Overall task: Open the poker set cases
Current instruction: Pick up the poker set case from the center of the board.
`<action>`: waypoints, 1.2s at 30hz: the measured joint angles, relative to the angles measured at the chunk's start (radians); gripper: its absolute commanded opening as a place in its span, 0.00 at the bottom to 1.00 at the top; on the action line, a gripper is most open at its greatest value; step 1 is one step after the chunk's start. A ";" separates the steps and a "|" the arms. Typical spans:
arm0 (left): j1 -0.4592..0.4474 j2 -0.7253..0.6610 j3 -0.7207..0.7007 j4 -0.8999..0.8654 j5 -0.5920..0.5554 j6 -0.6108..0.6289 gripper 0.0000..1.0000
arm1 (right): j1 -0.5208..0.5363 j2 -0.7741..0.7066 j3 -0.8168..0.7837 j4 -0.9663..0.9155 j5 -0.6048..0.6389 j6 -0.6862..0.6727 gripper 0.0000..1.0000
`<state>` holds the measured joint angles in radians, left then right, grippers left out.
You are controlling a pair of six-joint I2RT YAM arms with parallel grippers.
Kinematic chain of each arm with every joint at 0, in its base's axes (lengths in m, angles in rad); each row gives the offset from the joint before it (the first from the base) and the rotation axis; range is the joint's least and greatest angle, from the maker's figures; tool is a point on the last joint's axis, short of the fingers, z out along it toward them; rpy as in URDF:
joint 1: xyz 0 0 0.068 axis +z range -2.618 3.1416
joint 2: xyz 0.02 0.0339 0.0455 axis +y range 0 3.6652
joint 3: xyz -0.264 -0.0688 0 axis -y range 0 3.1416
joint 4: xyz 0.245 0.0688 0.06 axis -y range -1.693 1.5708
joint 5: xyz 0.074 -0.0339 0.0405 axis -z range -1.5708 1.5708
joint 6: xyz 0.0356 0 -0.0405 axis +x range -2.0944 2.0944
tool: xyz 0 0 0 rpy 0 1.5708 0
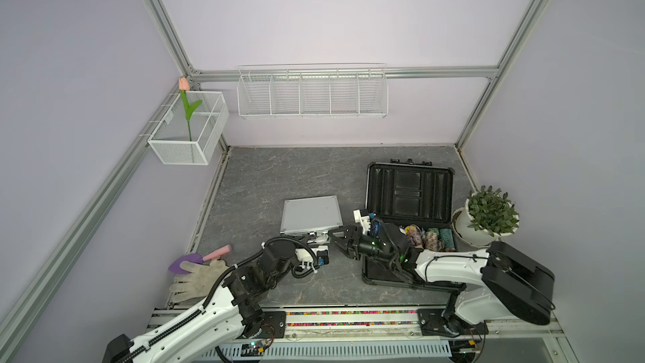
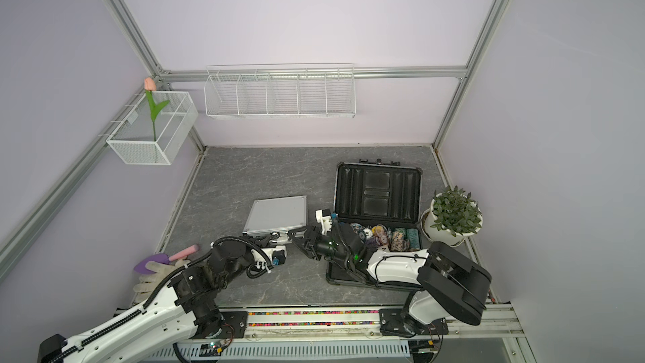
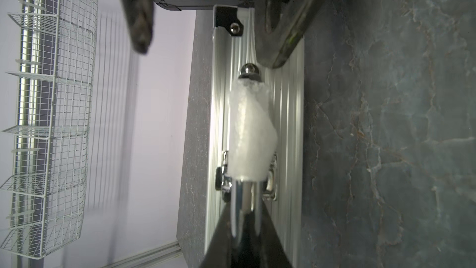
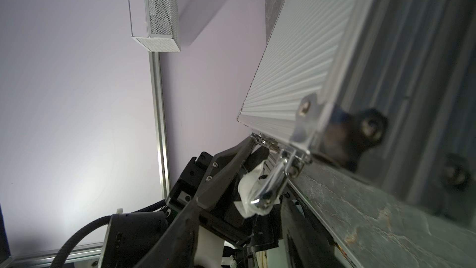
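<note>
The small silver poker set case [image 1: 310, 213] [image 2: 277, 214] lies flat with its lid down, its handle side towards me. My left gripper [image 1: 316, 239] [image 3: 244, 212] is shut on its chrome handle [image 3: 248, 130], which is partly wrapped in white tape. My right gripper [image 1: 331, 235] [image 4: 239, 202] stands open around the handle's other end [image 4: 273, 184], at the case's near right corner, touching nothing I can see. The larger dark poker set case [image 1: 408, 193] [image 2: 378, 193] stands open at the right, lid laid back, with chips [image 1: 432, 237] in its base under my right arm.
A potted plant [image 1: 488, 214] stands right of the dark case by the wall. A white glove [image 1: 195, 274] and a purple trowel [image 1: 188, 261] lie at the near left. Two white wire baskets [image 1: 312, 96] [image 1: 188, 130] hang on the walls, one holding a tulip.
</note>
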<state>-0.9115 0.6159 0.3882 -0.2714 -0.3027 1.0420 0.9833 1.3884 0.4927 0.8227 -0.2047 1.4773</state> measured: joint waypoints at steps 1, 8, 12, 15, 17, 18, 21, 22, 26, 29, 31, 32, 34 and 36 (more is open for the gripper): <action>0.000 -0.009 0.000 -0.002 0.000 0.000 0.00 | -0.001 -0.037 0.002 -0.053 0.004 -0.042 0.55; 0.002 -0.041 0.001 -0.008 -0.004 0.020 0.00 | -0.001 -0.310 0.074 -0.414 0.102 -0.493 0.57; 0.002 -0.042 0.001 -0.007 -0.004 0.042 0.00 | -0.002 -0.410 0.081 -0.460 0.117 -0.851 0.64; 0.002 -0.041 0.002 -0.004 -0.003 0.060 0.00 | -0.002 -0.420 0.071 -0.447 0.096 -1.120 0.66; 0.002 -0.043 0.002 0.002 -0.003 0.070 0.00 | -0.001 -0.408 0.056 -0.432 0.072 -1.278 0.68; 0.002 -0.046 0.002 0.007 -0.003 0.076 0.00 | 0.001 -0.394 0.049 -0.423 0.059 -1.366 0.68; 0.004 -0.063 0.001 0.023 0.004 0.095 0.00 | 0.003 -0.342 0.041 -0.390 0.025 -1.587 0.68; 0.004 -0.069 0.002 0.028 0.006 0.101 0.00 | 0.005 -0.323 0.040 -0.377 0.016 -1.648 0.68; 0.004 -0.101 0.001 0.046 0.022 0.124 0.00 | 0.014 -0.228 0.046 -0.331 -0.021 -1.858 0.66; 0.004 -0.110 0.001 0.050 0.032 0.130 0.00 | 0.016 -0.148 0.077 -0.315 -0.040 -1.950 0.64; 0.004 -0.110 0.002 0.049 0.038 0.130 0.00 | 0.016 -0.100 0.103 -0.290 -0.051 -1.987 0.63; 0.004 -0.110 0.002 0.049 0.041 0.129 0.00 | 0.016 -0.080 0.113 -0.273 -0.055 -2.002 0.62; 0.004 -0.109 0.001 0.049 0.048 0.126 0.00 | 0.018 -0.049 0.127 -0.244 -0.062 -2.022 0.60; 0.004 -0.109 0.001 0.047 0.056 0.123 0.00 | 0.021 -0.018 0.141 -0.214 -0.071 -2.036 0.57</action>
<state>-0.9077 0.5068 0.3893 -0.2241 -0.2462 1.1648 1.0042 1.3701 0.6338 0.6090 -0.2752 -0.5591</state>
